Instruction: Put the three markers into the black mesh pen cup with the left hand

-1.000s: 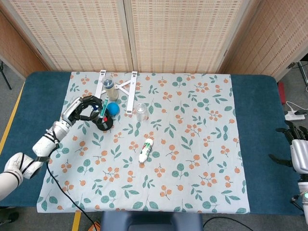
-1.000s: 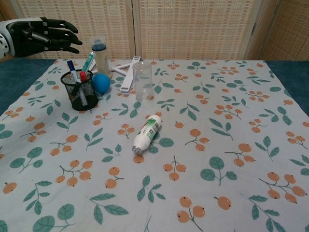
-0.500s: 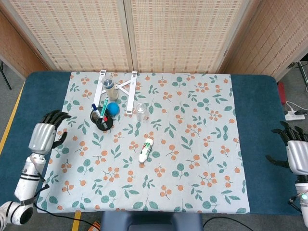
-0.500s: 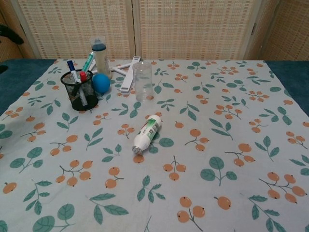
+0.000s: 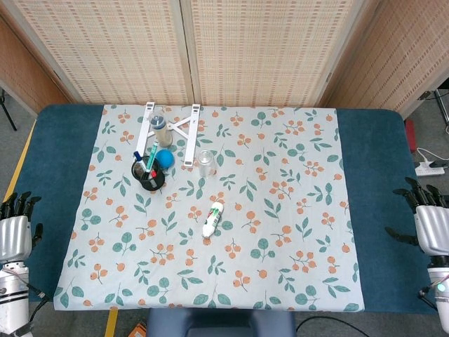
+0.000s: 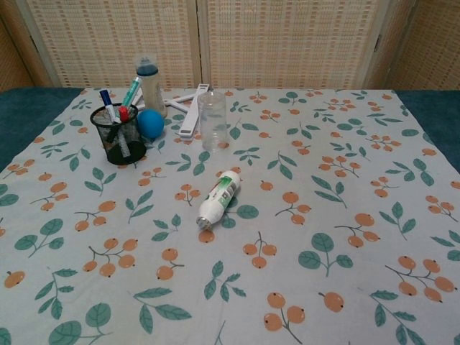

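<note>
Already inside the black mesh pen cup (image 6: 118, 134), three markers (image 6: 118, 104): blue-capped, red-capped and a green one leaning toward the far edge of the bench (image 5: 365, 175). Cup upright near the far left corner of the leaf-and-berry cloth (image 6: 345, 215), with a blue ball (image 6: 151, 123) just beside it on the right. Behind the ball, a small bottle with a dark cap (image 6: 149, 81), upright, close to a flat white frame (image 6: 188, 106) lying by the far edge. Just right of the frame, a clear plastic cup (image 6: 212, 120), upright. Near the middle of the cloth, well apart from the rest, a white tube with green print (image 6: 219, 198) lying on its side. Left hand (image 5: 14, 232) over the bench's left end, toward the near corner, fingers apart and holding nothing. Right hand (image 5: 428, 226) over the right end, likewise spread, nothing in its grasp. Both hands seen only from the head camera.
</note>
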